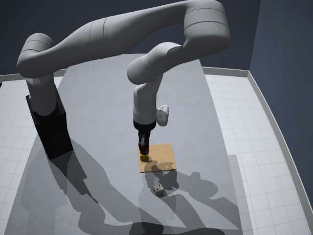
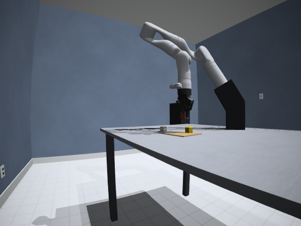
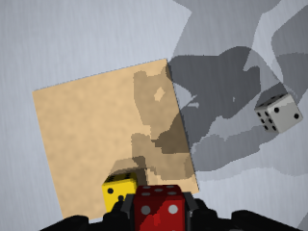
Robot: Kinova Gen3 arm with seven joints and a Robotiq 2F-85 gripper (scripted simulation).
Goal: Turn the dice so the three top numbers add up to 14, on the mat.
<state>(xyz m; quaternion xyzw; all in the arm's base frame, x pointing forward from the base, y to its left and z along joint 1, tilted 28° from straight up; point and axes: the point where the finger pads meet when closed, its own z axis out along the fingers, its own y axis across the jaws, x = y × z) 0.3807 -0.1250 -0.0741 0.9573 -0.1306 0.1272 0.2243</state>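
Holds the red die (image 1: 147, 148) (image 2: 182, 116) (image 3: 160, 214) pinched between the fingers of the claw (image 1: 144, 152) (image 2: 184, 117) (image 3: 159, 206), raised clear of the tabletop (image 1: 108, 126) (image 2: 231, 146) (image 3: 34, 38). Shows the yellow die (image 1: 144, 157) (image 2: 188, 129) (image 3: 119, 193) resting on the tan mat (image 1: 161, 152) (image 2: 181, 134) (image 3: 87, 144), near one edge. Leaves the white die (image 1: 158, 189) (image 2: 163, 128) (image 3: 284, 114) off the mat, flat on the tabletop, two pips up.
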